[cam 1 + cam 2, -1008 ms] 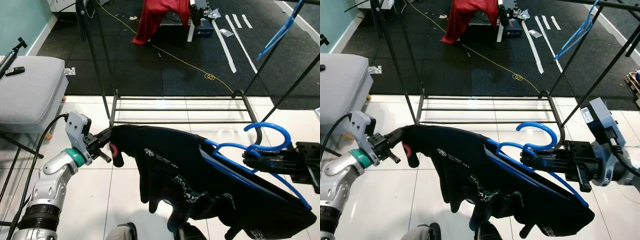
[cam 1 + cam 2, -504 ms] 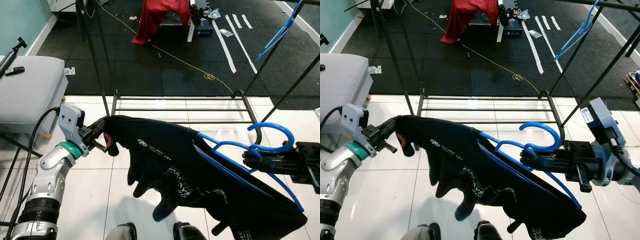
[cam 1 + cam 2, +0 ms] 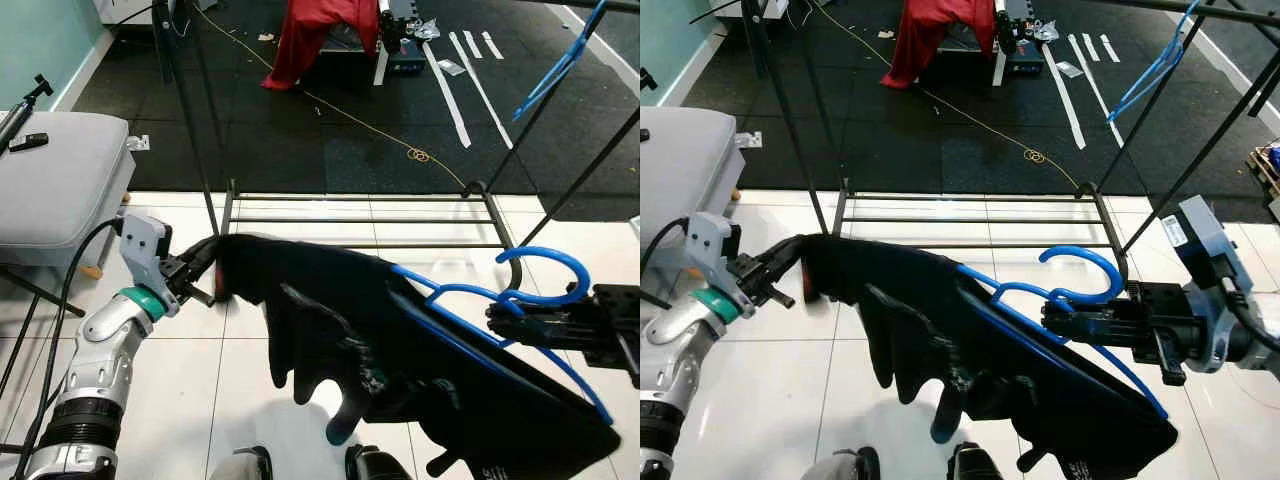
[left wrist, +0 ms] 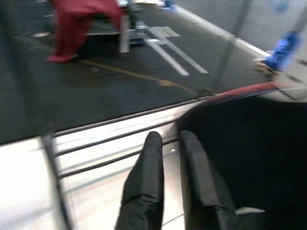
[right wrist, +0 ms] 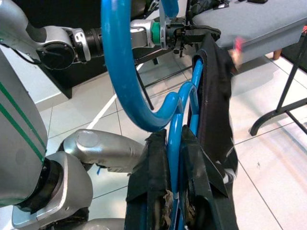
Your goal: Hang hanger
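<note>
- Blue hanger [image 3: 480, 300]: plastic, hook up, neck clamped in the right hand [image 3: 500, 320], tilted down away from it.
- Black garment [image 3: 400, 350]: draped over the hanger, far corner by the open left hand [image 3: 205, 265], sleeves dangling.

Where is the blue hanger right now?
In the eye views the blue hanger is low on the right, clamped at its neck by the right gripper, in front of the rack; its arm runs inside the black garment.

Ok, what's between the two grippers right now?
The black shirt spans the stretch, draped on the blue hanger. The left gripper is open beside one end and the right gripper clamps the hanger's neck, as both eye views show.
</note>
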